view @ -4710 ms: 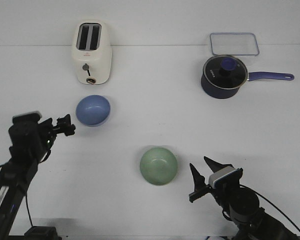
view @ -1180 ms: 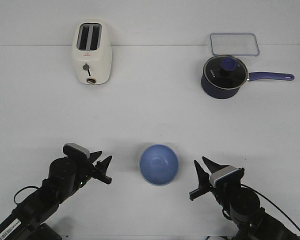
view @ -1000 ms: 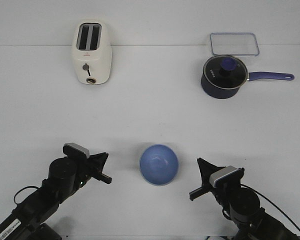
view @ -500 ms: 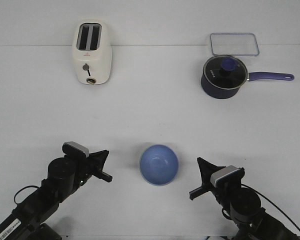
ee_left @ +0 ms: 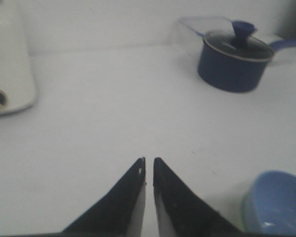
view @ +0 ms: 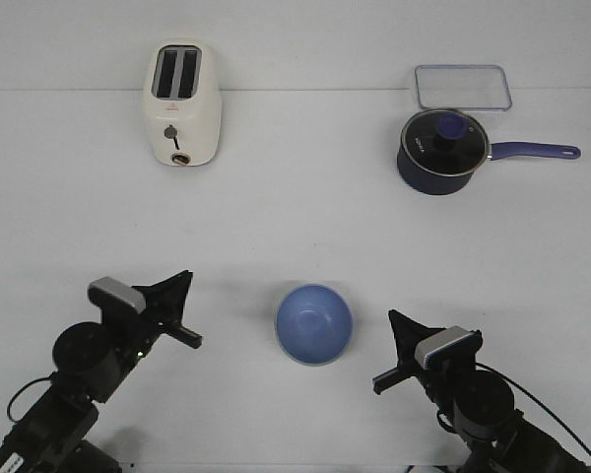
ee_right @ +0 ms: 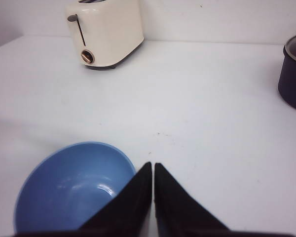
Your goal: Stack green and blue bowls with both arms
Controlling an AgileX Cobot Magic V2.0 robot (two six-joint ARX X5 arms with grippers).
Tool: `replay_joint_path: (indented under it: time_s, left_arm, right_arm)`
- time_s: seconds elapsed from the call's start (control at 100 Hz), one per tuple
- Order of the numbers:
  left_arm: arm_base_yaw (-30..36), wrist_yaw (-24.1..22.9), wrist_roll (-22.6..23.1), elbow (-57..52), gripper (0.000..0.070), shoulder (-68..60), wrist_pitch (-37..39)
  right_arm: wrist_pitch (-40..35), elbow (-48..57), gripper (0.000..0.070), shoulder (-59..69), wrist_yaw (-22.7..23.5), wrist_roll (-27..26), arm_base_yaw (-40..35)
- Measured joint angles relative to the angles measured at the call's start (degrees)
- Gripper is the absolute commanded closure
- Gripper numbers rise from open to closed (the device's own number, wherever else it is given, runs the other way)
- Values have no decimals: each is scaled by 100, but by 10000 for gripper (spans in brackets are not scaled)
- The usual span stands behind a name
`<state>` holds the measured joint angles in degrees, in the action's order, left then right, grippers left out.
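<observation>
The blue bowl [view: 313,324] sits upright at the front middle of the table, on the spot of the green bowl. The green bowl is almost hidden under it; only a thin pale green edge [ee_left: 243,215] shows in the left wrist view beside the blue bowl [ee_left: 276,203]. My left gripper [view: 185,279] is shut and empty, left of the bowls and apart from them; its tips [ee_left: 149,160] point over bare table. My right gripper [view: 394,319] is shut and empty, just right of the bowls. In the right wrist view it [ee_right: 153,165] lies beside the blue bowl [ee_right: 69,185].
A cream toaster [view: 180,103] stands at the back left. A dark navy saucepan with a glass lid [view: 441,150] and a clear rectangular container [view: 462,87] stand at the back right. The toaster [ee_right: 106,32] and saucepan [ee_left: 234,61] also show in the wrist views.
The blue bowl has gone from near the toaster onto the green bowl. Both grippers have shut. In the last half second my left arm drew back to the left, away from the bowls.
</observation>
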<state>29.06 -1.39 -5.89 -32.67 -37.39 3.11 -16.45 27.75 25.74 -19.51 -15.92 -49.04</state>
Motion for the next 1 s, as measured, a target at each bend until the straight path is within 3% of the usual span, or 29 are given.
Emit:
replay_joint_path:
  time_s: [0.17,0.32,0.41,1.0]
  left_arm:
    - [-1169,0,820,1331,688,1401,350]
    - [-2496,-26,960,2430,688,2712,280]
    - [-2933,-31,942,2756,688,3250,238]
    - [-3005,-20,940,3071,689,3713,-223]
  right_arm:
    - [2,0,691,0,0,0,0]
    - [0,0,691,0,-2,0,0]
    - [0,0,691,0,-2,0,0]
    - [0,0,691,0,0,0,0]
